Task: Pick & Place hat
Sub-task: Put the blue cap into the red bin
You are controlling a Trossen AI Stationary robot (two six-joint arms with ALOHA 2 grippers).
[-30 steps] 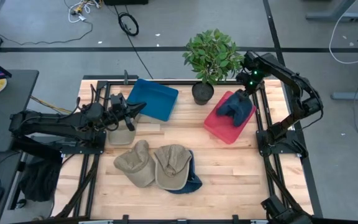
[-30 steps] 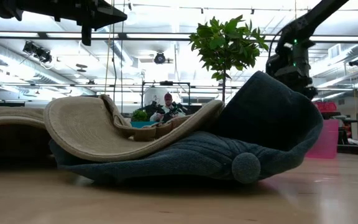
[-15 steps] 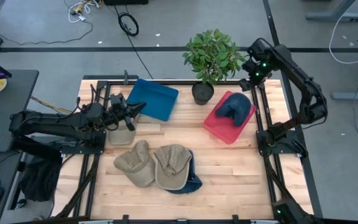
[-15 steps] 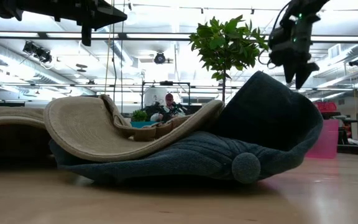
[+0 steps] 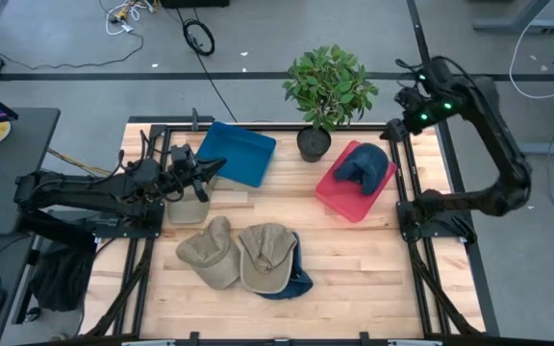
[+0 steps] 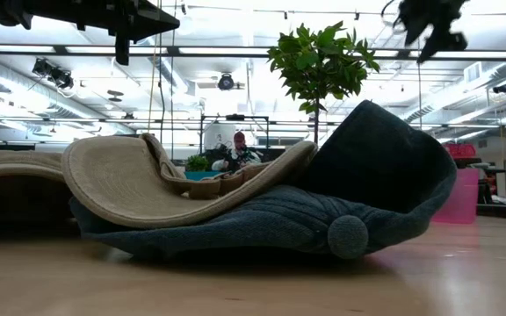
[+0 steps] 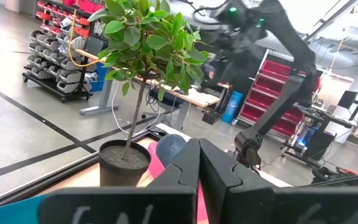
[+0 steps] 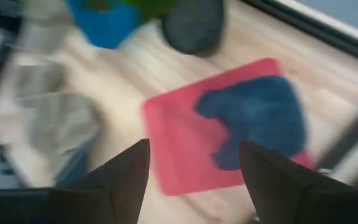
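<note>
A dark blue hat (image 5: 364, 165) lies on the red tray (image 5: 342, 200) at the table's far right; the right wrist view shows this hat (image 8: 260, 118) and tray (image 8: 179, 140) from above. My right gripper (image 5: 404, 104) hangs open high above them, nothing between its fingers (image 8: 193, 146); the low view shows it (image 6: 429, 25) at the top. Two beige hats (image 5: 210, 252) (image 5: 265, 252) lie near the front edge, overlapping another dark blue hat (image 5: 298, 281). My left gripper (image 5: 217, 170) stays shut in the air at the left, by the blue tray (image 5: 237, 152).
A potted plant (image 5: 327, 88) stands at the far edge between the blue tray and the red tray. A beige hat (image 5: 187, 208) sits under my left arm. Bare wood shows in the middle (image 5: 287, 207) and at the front right (image 5: 364, 279).
My right gripper has risen well clear of the dark blue hat on the red tray and drawn back toward the table's far right corner, tipping as it went. The hat stays lying on the tray. My left arm has kept still.
</note>
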